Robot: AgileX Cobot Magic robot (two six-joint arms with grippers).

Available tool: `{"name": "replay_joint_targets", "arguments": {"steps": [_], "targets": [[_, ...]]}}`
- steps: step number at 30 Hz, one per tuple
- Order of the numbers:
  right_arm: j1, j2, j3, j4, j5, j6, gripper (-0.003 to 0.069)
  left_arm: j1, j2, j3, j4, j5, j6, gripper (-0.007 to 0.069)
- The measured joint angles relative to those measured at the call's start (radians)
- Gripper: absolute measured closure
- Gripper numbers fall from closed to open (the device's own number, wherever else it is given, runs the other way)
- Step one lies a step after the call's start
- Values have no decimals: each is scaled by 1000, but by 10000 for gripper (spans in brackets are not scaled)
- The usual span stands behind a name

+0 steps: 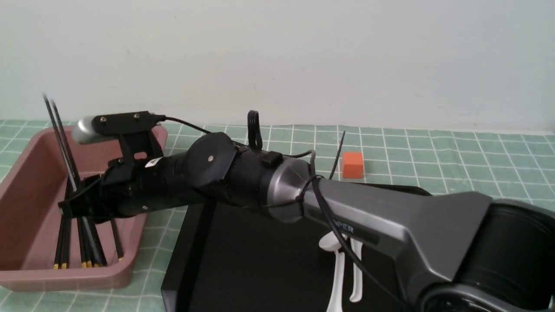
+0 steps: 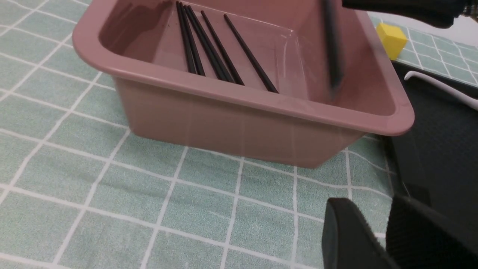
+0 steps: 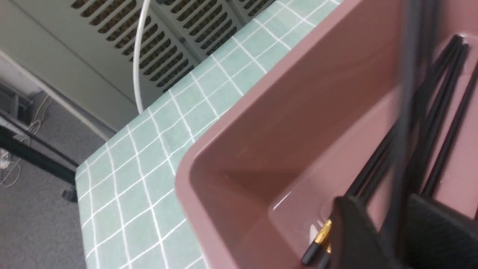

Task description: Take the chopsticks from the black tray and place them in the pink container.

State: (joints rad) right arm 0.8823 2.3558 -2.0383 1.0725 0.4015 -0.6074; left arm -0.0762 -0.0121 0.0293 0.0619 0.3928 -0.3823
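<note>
Nearest the robot, the black tray (image 1: 225, 268) is lying on a green checked tablecloth (image 1: 433, 151). Its cut corner is sitting just beside the pink container (image 1: 65, 277), and white spoons (image 1: 340, 277) are resting on it under the right arm (image 1: 390, 216). The left gripper (image 2: 377, 203) is hovering low over the cloth near the container's corner, its fingers lying close together with nothing between them.

Several chopsticks (image 2: 209, 48) are lying side by side on the container's floor, yellow ends toward its near wall. The right gripper (image 3: 375, 198) is hanging over the container. A blurred pair of chopsticks (image 1: 58, 125) is standing steeply between its fingers, the top ends rising above the rim; whether they are pinched or loose cannot be told.

Beyond the tray, bare cloth is running to an orange cube (image 1: 352, 164) and on to a plain pale wall (image 1: 277, 56). On the container's outer side the cloth is ending at the table edge, with grey floor (image 3: 33, 224) and a louvred panel (image 3: 168, 45) past it.
</note>
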Motion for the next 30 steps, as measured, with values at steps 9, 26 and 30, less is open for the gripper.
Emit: {"name": "replay_joint_targets", "arguments": {"steps": [9, 26, 30], "targets": [[-19, -170, 0, -226, 307, 39, 377, 0, 0, 0, 0, 0, 0, 424], [-138, -772, 100, -977, 850, 566, 671, 0, 0, 0, 1, 0, 0, 407], [-138, -1014, 321, -1039, 855, 586, 671, 0, 0, 0, 1, 0, 0, 406]]}}
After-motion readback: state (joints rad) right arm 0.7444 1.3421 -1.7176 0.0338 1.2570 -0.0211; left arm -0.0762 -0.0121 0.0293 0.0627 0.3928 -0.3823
